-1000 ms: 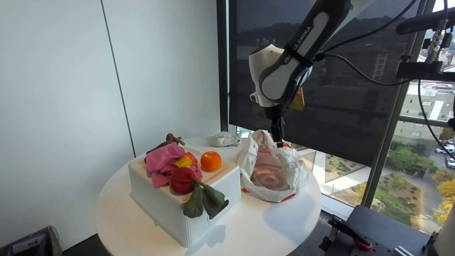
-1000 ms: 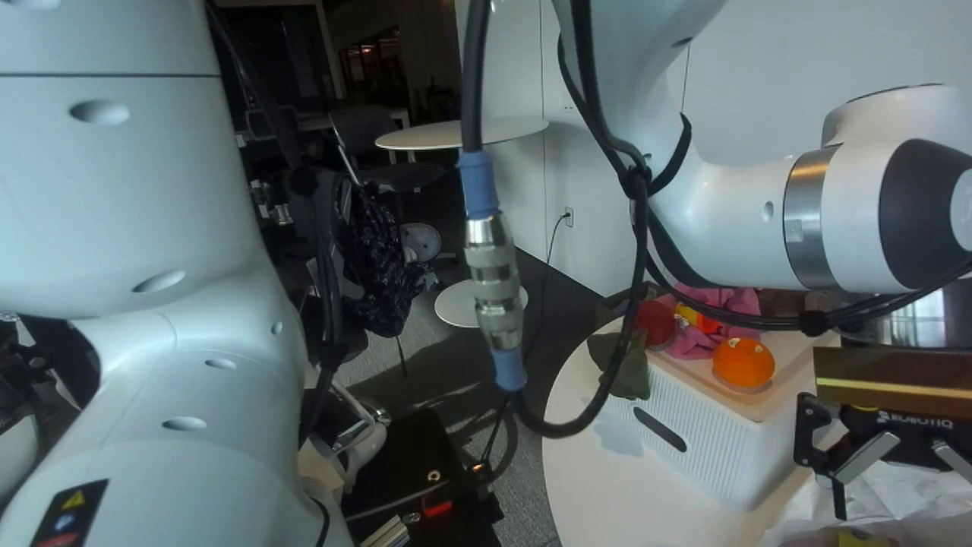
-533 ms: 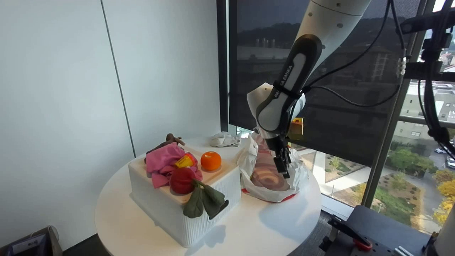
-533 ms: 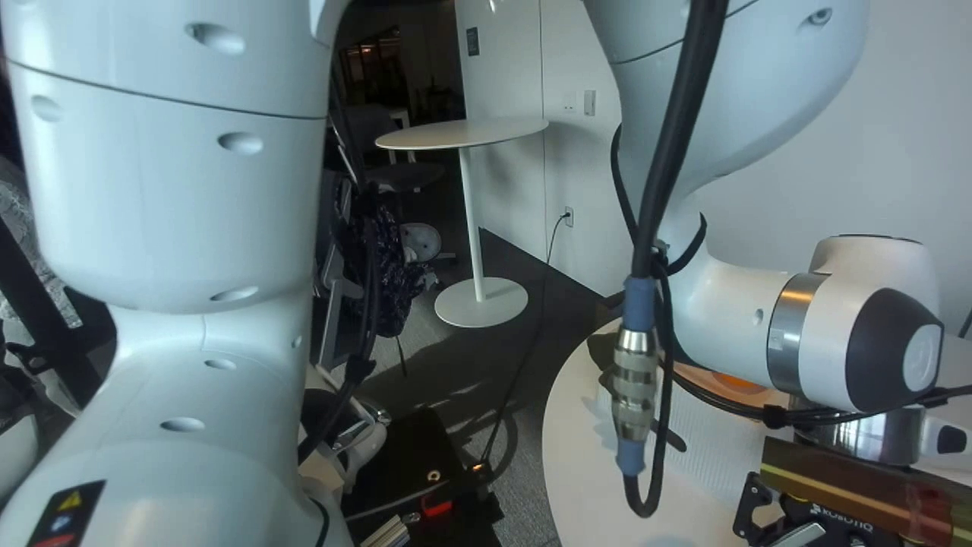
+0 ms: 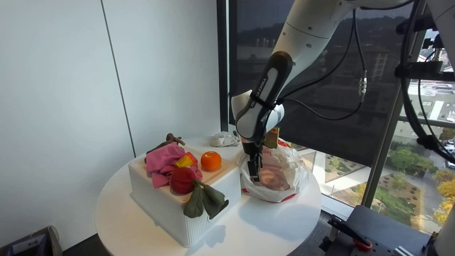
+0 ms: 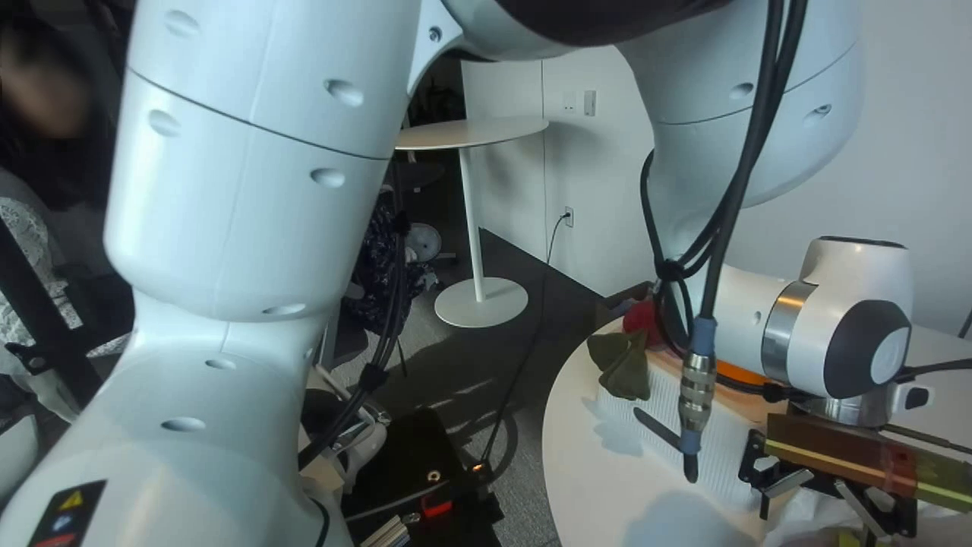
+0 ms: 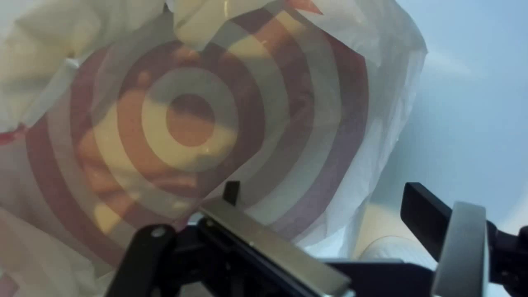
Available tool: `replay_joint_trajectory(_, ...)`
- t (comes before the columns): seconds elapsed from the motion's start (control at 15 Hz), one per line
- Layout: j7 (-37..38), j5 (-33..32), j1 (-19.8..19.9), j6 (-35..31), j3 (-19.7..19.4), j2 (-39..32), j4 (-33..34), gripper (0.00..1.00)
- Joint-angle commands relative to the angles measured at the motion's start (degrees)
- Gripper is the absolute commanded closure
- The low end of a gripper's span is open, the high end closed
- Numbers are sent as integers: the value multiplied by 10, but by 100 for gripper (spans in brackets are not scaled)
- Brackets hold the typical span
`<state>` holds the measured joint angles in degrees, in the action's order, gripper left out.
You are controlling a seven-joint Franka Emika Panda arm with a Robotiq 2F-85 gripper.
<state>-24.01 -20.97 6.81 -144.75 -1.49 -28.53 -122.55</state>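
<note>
A crumpled white plastic bag [image 5: 265, 193] with reddish rings lies on the round white table [image 5: 124, 227]. In the wrist view the bag's ring pattern [image 7: 192, 119] fills much of the picture, with something orange-brown showing dimly through it. My gripper [image 7: 320, 199] is open, its fingers spread wide over the bag's edge and the tabletop, nothing between them. In an exterior view the gripper [image 5: 255, 177] points down at the side of the bag nearest the ribbed white box [image 5: 160, 206]. Whether a fingertip touches the bag I cannot tell.
On the box's lid sit an orange [image 5: 211, 161], a red fruit [image 5: 182, 180] with drooping green leaves [image 5: 204, 201], a pink cloth [image 5: 164, 157] and a yellow-red container [image 5: 185, 160]. Behind them is a brown figure [image 5: 171, 138]. White crumpled plastic [image 5: 224, 139] lies farther back.
The arm has come down to the bag, then shifted sideways toward the box. The jaws have stayed apart. Bag and box are about where they were.
</note>
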Motion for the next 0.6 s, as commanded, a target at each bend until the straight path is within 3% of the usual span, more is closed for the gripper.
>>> replay_joint_trajectory(0.0,-61,-12,9,1,-3,-56,77,0)
replay_joint_trajectory(0.27,-119,-23,26,-1,-7,-89,113,0)
replay_joint_trajectory(0.53,-184,-47,43,-91,-8,-101,101,0)
